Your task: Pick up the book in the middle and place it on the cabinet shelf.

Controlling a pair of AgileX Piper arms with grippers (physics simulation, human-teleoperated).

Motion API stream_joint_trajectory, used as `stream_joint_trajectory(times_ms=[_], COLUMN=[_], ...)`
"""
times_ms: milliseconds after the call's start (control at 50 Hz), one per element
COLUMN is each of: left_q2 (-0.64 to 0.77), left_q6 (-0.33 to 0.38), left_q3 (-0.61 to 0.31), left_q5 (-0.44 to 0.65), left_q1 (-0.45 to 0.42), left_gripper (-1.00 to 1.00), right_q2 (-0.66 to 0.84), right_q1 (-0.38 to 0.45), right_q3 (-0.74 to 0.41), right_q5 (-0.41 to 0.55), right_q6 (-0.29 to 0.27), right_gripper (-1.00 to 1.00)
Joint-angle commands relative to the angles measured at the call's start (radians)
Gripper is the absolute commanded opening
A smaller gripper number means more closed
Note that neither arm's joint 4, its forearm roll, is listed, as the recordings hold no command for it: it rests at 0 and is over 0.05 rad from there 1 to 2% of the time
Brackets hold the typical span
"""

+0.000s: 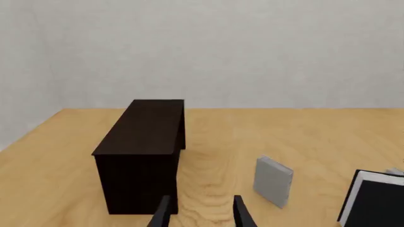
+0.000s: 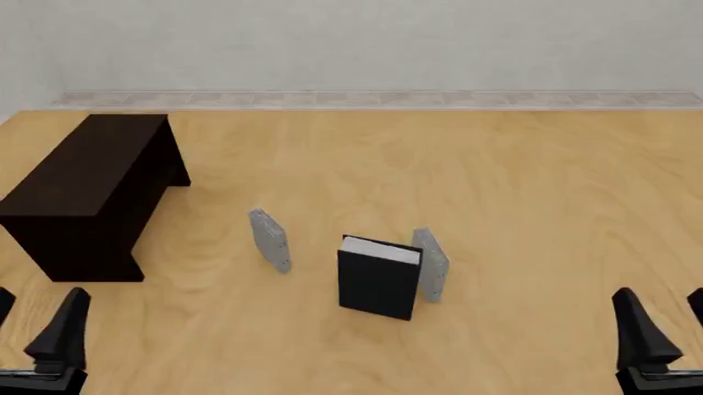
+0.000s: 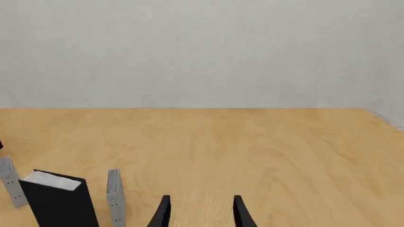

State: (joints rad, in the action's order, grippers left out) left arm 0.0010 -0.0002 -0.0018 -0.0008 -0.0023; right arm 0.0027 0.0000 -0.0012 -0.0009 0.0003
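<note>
The book (image 2: pixel 379 284), black-covered with white page edges, stands upright near the table's middle; it also shows as book (image 1: pixel 375 201) and book (image 3: pixel 57 201). The cabinet shelf (image 2: pixel 94 189) is a long dark brown box at the far left, seen close as cabinet shelf (image 1: pixel 142 151). My left gripper (image 2: pixel 33 329) hovers open at the near left corner, in front of the cabinet's near end. My right gripper (image 2: pixel 668 325) hovers open at the near right, well to the right of the book. Neither holds anything: left gripper (image 1: pixel 202 215), right gripper (image 3: pixel 200 213).
Two thin speckled grey slabs stand upright on either side of the book: one slab (image 2: pixel 269 239) to its left, apart from it, the other slab (image 2: pixel 430 263) close against its right side. The wooden table (image 2: pixel 495 181) runs back to a pale wall.
</note>
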Motion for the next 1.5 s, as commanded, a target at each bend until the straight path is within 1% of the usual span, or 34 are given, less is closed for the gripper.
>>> stream_joint_trajectory(times_ms=[20,80,100,120,140,160,180,200,300,400,580,660,700,720,780,840,860,880,920,960,1040,1060,1080,1100,1120,1140,1160,1280,1300,1340,1380,1440,1480,1500], left_q2=[0.000,0.022,0.092,0.098,0.081,0.098,0.119,0.154,0.211,0.319,0.426,0.474,0.488,0.502,0.522,0.514,0.537,0.535,0.572,0.597,0.632,0.634,0.662,0.666,0.667,0.770,0.783,0.881,0.894,0.907,0.926,0.957,0.970,0.978], left_q6=[-0.003,-0.030,-0.086,-0.086,-0.058,-0.055,-0.057,-0.085,-0.060,-0.076,-0.032,-0.003,-0.010,0.022,-0.011,0.011,-0.014,0.021,0.006,0.020,0.012,0.059,0.042,0.070,0.070,0.139,0.162,0.221,0.248,0.241,0.289,0.291,0.324,0.306], left_q3=[-0.004,-0.013,-0.018,-0.017,-0.024,-0.044,-0.055,-0.077,-0.144,-0.181,-0.232,-0.266,-0.279,-0.284,-0.311,-0.330,-0.345,-0.355,-0.367,-0.381,-0.391,-0.390,-0.399,-0.400,-0.400,-0.424,-0.426,-0.493,-0.501,-0.517,-0.530,-0.569,-0.579,-0.596], left_q5=[-0.004,0.002,-0.044,-0.051,-0.046,-0.063,-0.077,-0.097,-0.110,-0.165,-0.216,-0.222,-0.199,-0.196,-0.177,-0.164,-0.157,-0.152,-0.148,-0.156,-0.175,-0.191,-0.203,-0.214,-0.214,-0.267,-0.275,-0.277,-0.277,-0.274,-0.272,-0.265,-0.273,-0.258], left_q1=[-0.013,-0.017,-0.007,-0.007,-0.021,-0.032,-0.027,-0.022,-0.070,-0.100,-0.185,-0.240,-0.315,-0.325,-0.354,-0.376,-0.389,-0.414,-0.446,-0.467,-0.479,-0.473,-0.467,-0.464,-0.464,-0.505,-0.513,-0.560,-0.571,-0.567,-0.588,-0.581,-0.582,-0.584], left_gripper=[1.00,1.00,1.00,1.00,1.00,1.00,1.00,1.00,1.00,1.00,1.00,1.00,1.00,1.00,1.00,1.00,1.00,1.00,1.00,1.00,1.00,1.00,1.00,1.00,1.00,1.00,1.00,1.00,1.00,1.00,1.00,1.00,1.00,1.00], right_q2=[0.004,0.004,0.005,0.005,0.005,0.005,0.006,0.005,0.009,0.009,0.007,0.011,0.011,0.007,0.009,0.012,0.007,0.010,0.009,0.008,0.011,0.011,0.009,0.009,0.009,0.009,0.008,0.009,0.008,0.008,0.008,0.008,0.008,0.008], right_q1=[0.000,0.000,0.000,0.000,0.000,0.000,0.000,0.000,0.000,0.000,0.000,0.000,0.000,0.000,0.000,0.000,0.000,0.000,0.000,0.000,0.000,0.000,0.000,0.000,0.000,0.000,0.000,0.000,0.000,0.000,-0.001,0.000,0.000,-0.001], right_q3=[-0.003,-0.003,-0.003,-0.003,-0.004,-0.004,-0.004,-0.004,-0.002,-0.002,-0.003,-0.001,-0.002,-0.003,-0.001,-0.001,-0.003,-0.001,-0.002,-0.002,-0.001,-0.002,-0.002,-0.002,-0.002,-0.002,-0.001,-0.001,-0.001,-0.001,-0.001,-0.001,-0.001,-0.001], right_q5=[0.000,0.001,-0.001,-0.001,0.000,-0.001,-0.001,0.000,-0.006,-0.006,-0.003,-0.009,-0.007,-0.002,-0.007,-0.010,-0.003,-0.008,-0.005,-0.005,-0.008,-0.008,-0.006,-0.006,-0.006,-0.005,-0.006,-0.007,-0.006,-0.006,-0.005,-0.005,-0.005,-0.005], right_q6=[0.000,0.002,0.003,0.003,0.001,0.002,0.002,0.002,0.002,0.002,0.002,0.002,0.002,0.002,0.002,0.002,0.002,0.002,0.002,0.002,0.002,0.002,0.002,0.002,0.002,0.002,0.002,0.003,0.003,0.002,0.002,0.003,0.003,0.002], right_gripper=[1.00,1.00,1.00,1.00,1.00,1.00,1.00,1.00,1.00,1.00,1.00,1.00,1.00,1.00,1.00,1.00,1.00,1.00,1.00,1.00,1.00,1.00,1.00,1.00,1.00,1.00,1.00,1.00,1.00,1.00,1.00,1.00,1.00,1.00])
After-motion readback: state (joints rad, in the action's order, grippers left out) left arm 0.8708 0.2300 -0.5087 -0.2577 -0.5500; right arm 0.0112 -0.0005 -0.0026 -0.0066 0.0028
